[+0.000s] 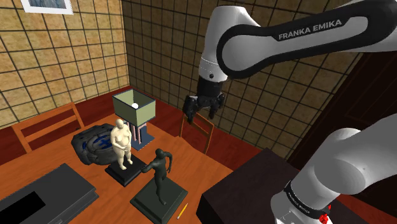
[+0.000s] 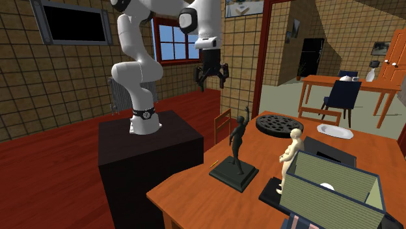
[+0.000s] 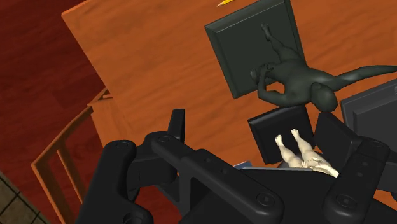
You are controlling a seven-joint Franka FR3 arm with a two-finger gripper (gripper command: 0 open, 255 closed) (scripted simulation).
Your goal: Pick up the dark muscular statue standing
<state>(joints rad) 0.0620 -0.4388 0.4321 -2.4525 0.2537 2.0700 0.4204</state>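
Wood of an orange-brown tone makes up the surface [image 1: 194,159], the broadest thing here, with red floor around it. Next in bulk is the white arm [image 1: 286,38], which rises from the dark box stand [image 1: 254,184] at the shoulder view's lower right and reaches over toward the left. A flat black case [image 1: 51,194] lies at the near left corner of the surface. A wooden chair [image 1: 198,130] stands on the floor just beyond the far edge. A box-shaped lamp with a green shade [image 1: 135,108] sits at the far side, and a round dark blue-black object [image 1: 95,143] lies to its left. The dark muscular statue [image 1: 159,172] stands upright on its dark square base [image 1: 149,203] near the surface's near edge, one arm raised. Just beside it, to the shoulder view's left and a little farther off, a pale figure [image 1: 121,143] stands on a black base of its own. The jaws hang high above the chair, well apart from the dark statue, spread and pinching nothing. A yellow pencil [image 1: 182,210] lies just right of the dark base.
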